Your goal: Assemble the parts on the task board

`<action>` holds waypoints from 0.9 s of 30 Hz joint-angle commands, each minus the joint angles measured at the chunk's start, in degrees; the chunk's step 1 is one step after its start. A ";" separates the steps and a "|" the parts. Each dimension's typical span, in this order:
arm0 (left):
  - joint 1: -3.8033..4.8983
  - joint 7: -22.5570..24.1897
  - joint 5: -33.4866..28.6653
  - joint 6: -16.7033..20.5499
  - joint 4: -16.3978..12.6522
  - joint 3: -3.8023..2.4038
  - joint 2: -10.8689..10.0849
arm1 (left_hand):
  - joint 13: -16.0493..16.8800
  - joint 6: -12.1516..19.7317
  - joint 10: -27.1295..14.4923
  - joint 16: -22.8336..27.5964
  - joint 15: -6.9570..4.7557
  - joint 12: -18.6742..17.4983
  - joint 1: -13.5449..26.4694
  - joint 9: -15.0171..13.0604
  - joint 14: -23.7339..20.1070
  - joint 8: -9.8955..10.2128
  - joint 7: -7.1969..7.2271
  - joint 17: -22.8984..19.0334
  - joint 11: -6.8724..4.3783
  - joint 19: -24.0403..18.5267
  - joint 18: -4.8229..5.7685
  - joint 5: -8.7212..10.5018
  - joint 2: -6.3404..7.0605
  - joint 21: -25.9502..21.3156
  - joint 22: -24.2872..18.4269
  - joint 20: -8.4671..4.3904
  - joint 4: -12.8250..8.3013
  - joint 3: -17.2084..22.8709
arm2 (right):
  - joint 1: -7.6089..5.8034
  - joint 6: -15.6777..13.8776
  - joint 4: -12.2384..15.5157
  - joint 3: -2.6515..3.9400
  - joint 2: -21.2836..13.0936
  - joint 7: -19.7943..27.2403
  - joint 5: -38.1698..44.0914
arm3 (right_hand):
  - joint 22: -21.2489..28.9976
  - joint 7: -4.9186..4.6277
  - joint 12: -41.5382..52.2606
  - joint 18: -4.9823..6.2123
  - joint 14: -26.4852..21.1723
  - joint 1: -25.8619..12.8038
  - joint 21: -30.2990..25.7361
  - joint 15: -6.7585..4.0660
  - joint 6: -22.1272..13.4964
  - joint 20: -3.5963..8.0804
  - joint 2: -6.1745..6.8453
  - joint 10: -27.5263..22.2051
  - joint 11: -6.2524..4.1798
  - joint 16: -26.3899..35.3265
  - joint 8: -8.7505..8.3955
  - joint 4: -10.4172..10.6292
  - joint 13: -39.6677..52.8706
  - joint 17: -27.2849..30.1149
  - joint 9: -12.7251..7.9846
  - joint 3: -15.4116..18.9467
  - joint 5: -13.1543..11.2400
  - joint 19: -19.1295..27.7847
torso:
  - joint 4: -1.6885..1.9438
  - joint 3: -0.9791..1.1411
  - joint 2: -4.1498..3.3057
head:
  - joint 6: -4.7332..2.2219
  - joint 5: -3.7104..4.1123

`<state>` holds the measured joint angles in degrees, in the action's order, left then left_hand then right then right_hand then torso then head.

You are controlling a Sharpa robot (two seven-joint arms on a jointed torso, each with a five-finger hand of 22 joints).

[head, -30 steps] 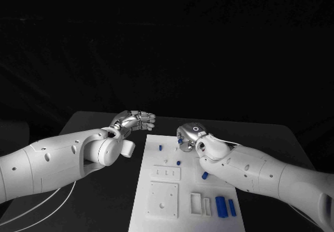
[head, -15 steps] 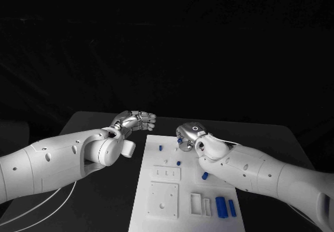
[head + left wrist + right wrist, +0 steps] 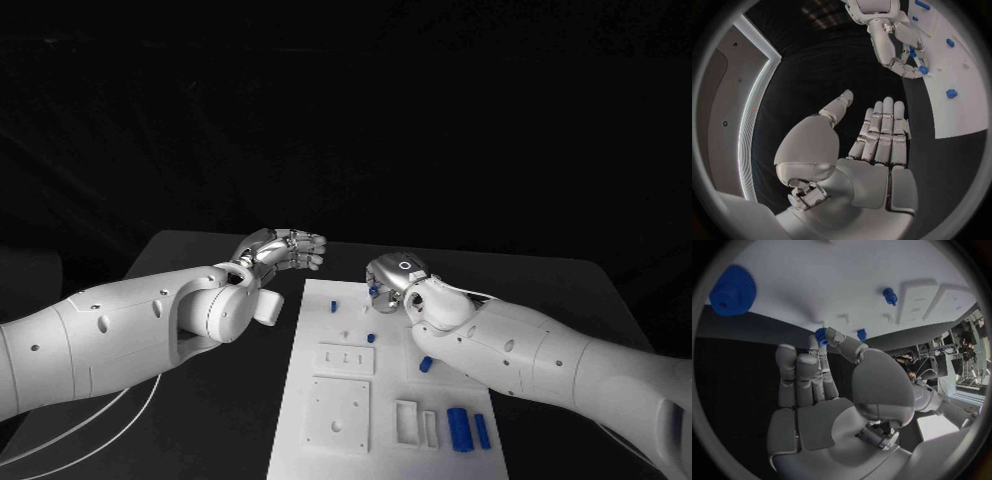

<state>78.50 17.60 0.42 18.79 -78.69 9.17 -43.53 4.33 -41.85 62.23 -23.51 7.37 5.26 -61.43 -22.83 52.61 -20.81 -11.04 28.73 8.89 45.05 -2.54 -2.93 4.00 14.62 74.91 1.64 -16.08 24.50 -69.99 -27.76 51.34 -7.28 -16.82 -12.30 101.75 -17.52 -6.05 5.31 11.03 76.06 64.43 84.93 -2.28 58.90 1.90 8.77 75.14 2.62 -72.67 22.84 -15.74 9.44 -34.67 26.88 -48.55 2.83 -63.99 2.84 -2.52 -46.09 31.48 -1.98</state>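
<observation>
No legible text, labels, brand marks, numbers or signs in any view. Task board (image 3: 325,440): plain white, no printing that can be read. Blue parts (image 3: 459,427): unmarked. Arms and hands: no lettering visible.
</observation>
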 commanded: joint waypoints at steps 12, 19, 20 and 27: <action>0.20 0.32 0.09 -0.36 -0.12 -0.05 0.35 | -0.13 -0.51 -0.20 0.35 0.13 -0.52 0.24 0.08 0.02 0.38 -0.50 0.11 0.34 -0.48 -1.05 -0.14 0.09 0.25 1.32 0.08 -0.21 0.26 | -0.03 2.22 -0.49 -0.05 0.49 0.48 -0.03 | -0.11 -0.08 -0.02 3.96 -1.82 0.20 0.16 -1.39 0.16 1.57 0.05 0.99 0.19 -0.35 -0.01 0.05 0.10 0.16 0.10 -0.20 0.14 -1.22 | -0.13 0.04 -0.01 | 0.22 -0.14; 0.20 0.31 0.09 -0.29 -0.05 -0.05 0.39 | -0.14 -0.50 -0.22 0.36 0.13 -0.58 0.21 0.09 0.02 0.41 -0.51 0.12 0.35 -0.48 -1.05 -0.15 0.08 0.27 1.32 0.08 -0.21 0.29 | -0.03 1.96 -0.44 -0.05 0.74 0.54 -0.13 | -0.12 -0.09 -0.07 3.97 -1.84 0.19 0.14 -1.37 0.13 1.56 0.04 0.97 0.21 -0.34 -0.05 0.03 0.12 0.19 0.11 -0.21 0.14 -1.17 | -0.21 0.05 0.00 | 0.06 -0.18; 0.20 0.29 0.09 -0.31 -0.08 -0.05 0.42 | -0.14 -0.50 -0.22 0.37 0.13 -0.59 0.20 0.10 0.02 0.42 -0.51 0.12 0.35 -0.49 -1.05 -0.15 0.08 0.27 1.32 0.08 -0.21 0.29 | -0.03 2.13 -0.43 -0.05 0.76 0.49 -0.13 | -0.12 -0.10 -0.08 3.97 -1.84 0.18 0.13 -1.37 0.12 1.56 0.03 0.96 0.21 -0.34 -0.06 0.02 0.13 0.20 0.12 -0.21 0.14 -1.16 | -0.18 0.02 -0.01 | -0.01 -0.18; 0.20 0.25 0.11 -0.24 -0.07 -0.05 0.42 | -0.14 -0.50 -0.22 0.37 0.14 -0.62 0.17 0.10 0.03 0.43 -0.51 0.13 0.35 -0.49 -1.06 -0.14 0.08 0.29 1.32 0.08 -0.21 0.31 | -0.07 2.14 -0.58 -0.05 0.91 0.61 -0.43 | -0.15 -0.17 -0.29 3.97 -1.92 0.08 0.06 -1.28 -0.04 1.47 0.03 0.78 0.30 -0.29 -0.21 0.03 0.15 0.32 0.14 -0.23 0.12 -1.01 | -0.12 -0.04 -0.07 | -0.01 -0.29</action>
<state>78.60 17.53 0.44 18.81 -78.67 9.16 -43.23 4.24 -41.85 62.23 -23.51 7.37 5.05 -61.44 -22.78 52.61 -20.59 -11.04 28.77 8.89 45.05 -2.49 -2.93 4.00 14.62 74.95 1.64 -16.23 24.65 -70.06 -26.55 50.84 -7.29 -16.03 -12.07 101.43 -17.58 -6.07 5.30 11.03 75.98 64.10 84.92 -2.20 58.86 1.94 9.10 75.14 2.62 -72.67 22.55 -15.74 9.63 -34.43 26.91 -48.54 2.65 -64.07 2.68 -2.50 -46.12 31.44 -2.19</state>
